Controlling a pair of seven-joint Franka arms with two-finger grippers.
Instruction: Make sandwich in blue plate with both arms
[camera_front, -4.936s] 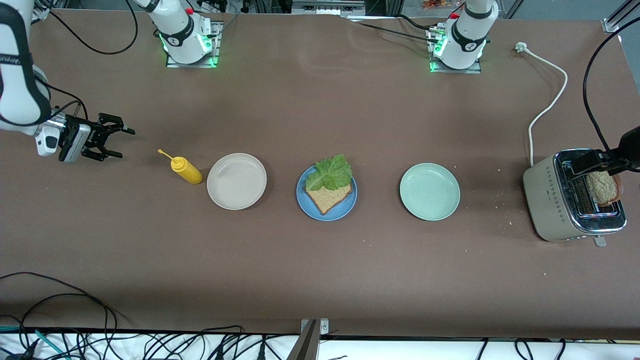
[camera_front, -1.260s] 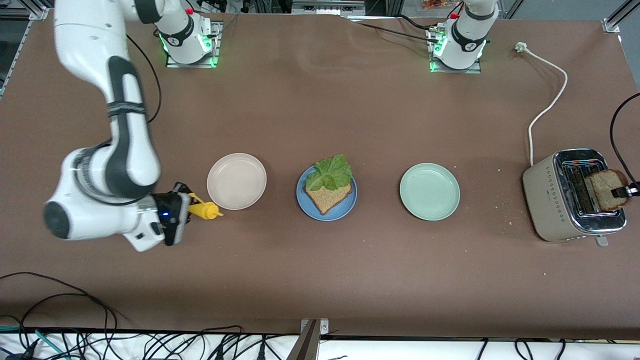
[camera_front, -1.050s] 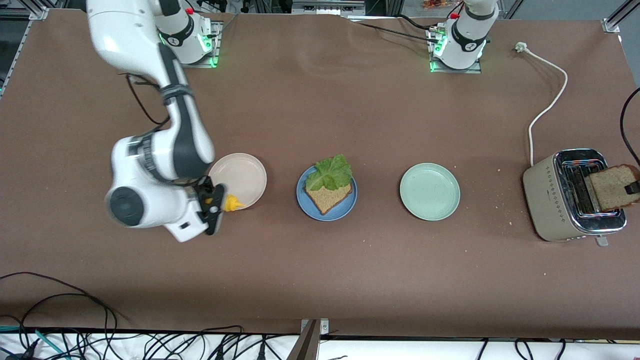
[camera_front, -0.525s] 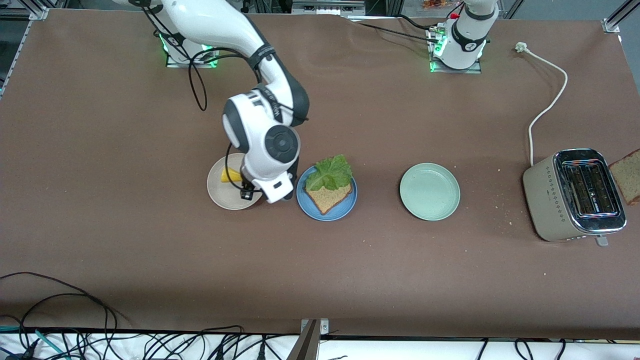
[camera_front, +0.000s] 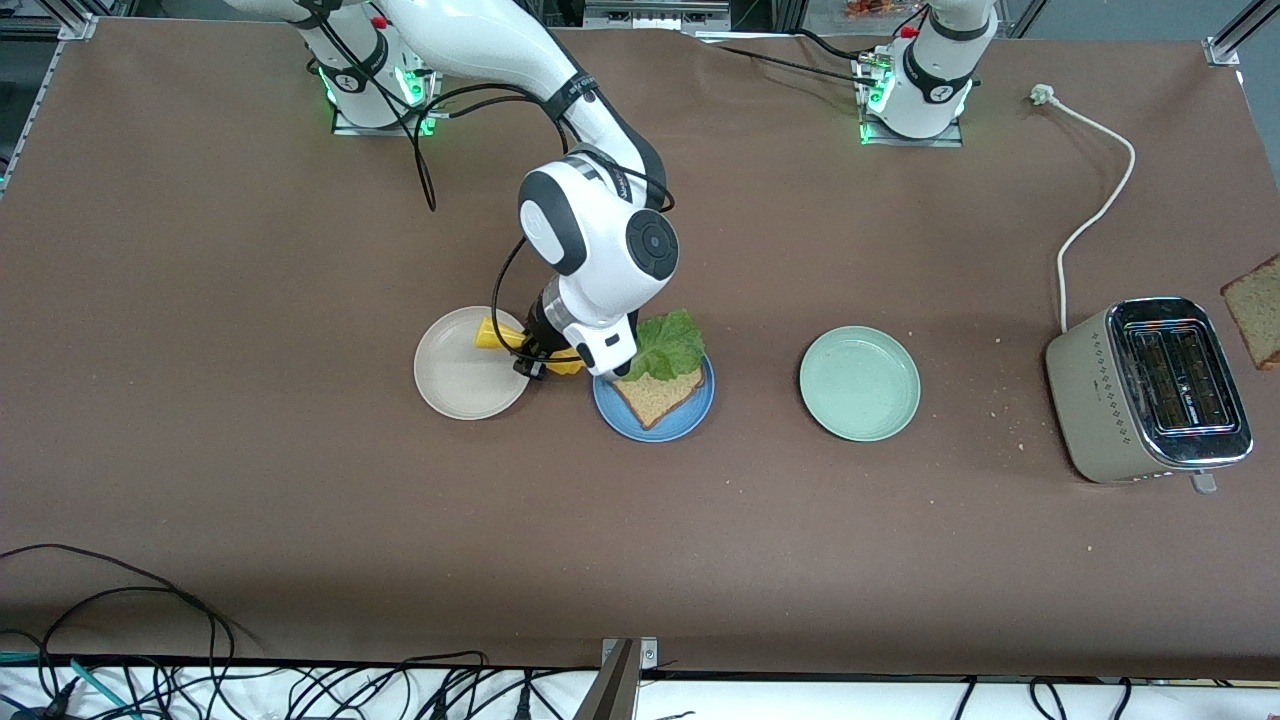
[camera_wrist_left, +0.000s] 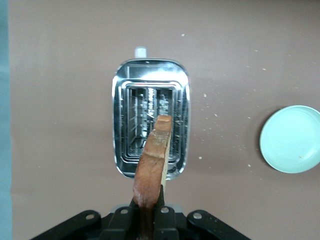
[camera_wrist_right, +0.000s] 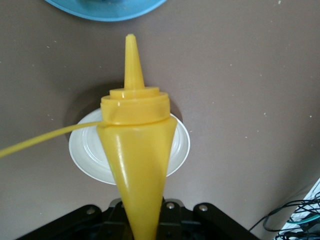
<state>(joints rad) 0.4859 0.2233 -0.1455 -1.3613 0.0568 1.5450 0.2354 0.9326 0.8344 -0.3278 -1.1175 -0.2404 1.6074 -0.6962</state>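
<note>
Toaster (camera_front: 1150, 390), pale green plate (camera_front: 859, 383), beige plate (camera_front: 462, 368), yellow squeeze bottle (camera_wrist_right: 137, 150) tilted

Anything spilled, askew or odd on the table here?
Crumbs lie scattered on the table between the toaster and the pale green plate. The lettuce overhangs the blue plate rim. Nothing else stands out.

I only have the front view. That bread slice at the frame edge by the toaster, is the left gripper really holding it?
Observer: Yes. The left wrist view shows the left gripper shut on the bread, held edge-on in line with the toaster slots.
Operator: The right arm hides its bottle. Where is the nozzle pointing?
Observer: The right wrist view shows the right gripper shut on the bottle, nozzle aimed toward the blue plate rim.
</note>
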